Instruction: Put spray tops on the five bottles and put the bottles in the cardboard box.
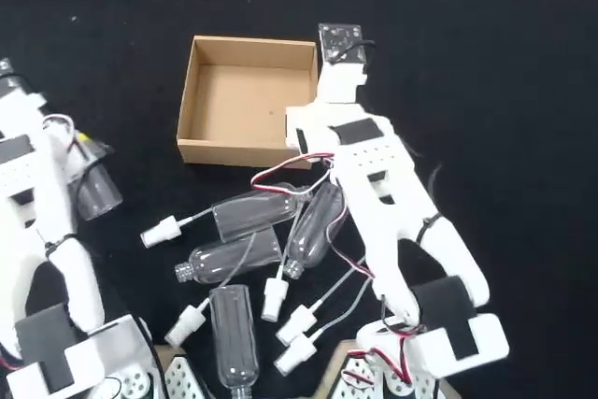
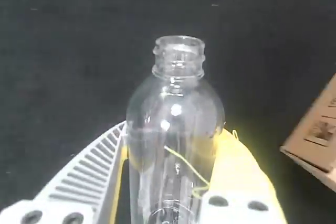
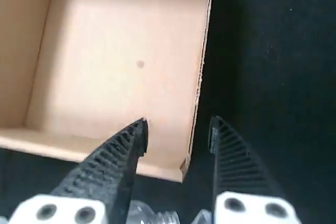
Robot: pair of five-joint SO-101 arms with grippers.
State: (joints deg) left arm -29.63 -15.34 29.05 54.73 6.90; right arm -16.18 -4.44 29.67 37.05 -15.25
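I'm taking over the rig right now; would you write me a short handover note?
Left gripper: shut on a bottle with no top, held left of the cardboard box.
Right gripper: open, empty, over the box's near right corner.
Table: four bottles and five spray tops lie in front of the box.
Done: no bottle boxed; no top looks fitted.
Left: fit the tops, then box all five bottles.

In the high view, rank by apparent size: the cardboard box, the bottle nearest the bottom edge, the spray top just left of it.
1. cardboard box
2. bottle
3. spray top
The gaps are plain; no ties.
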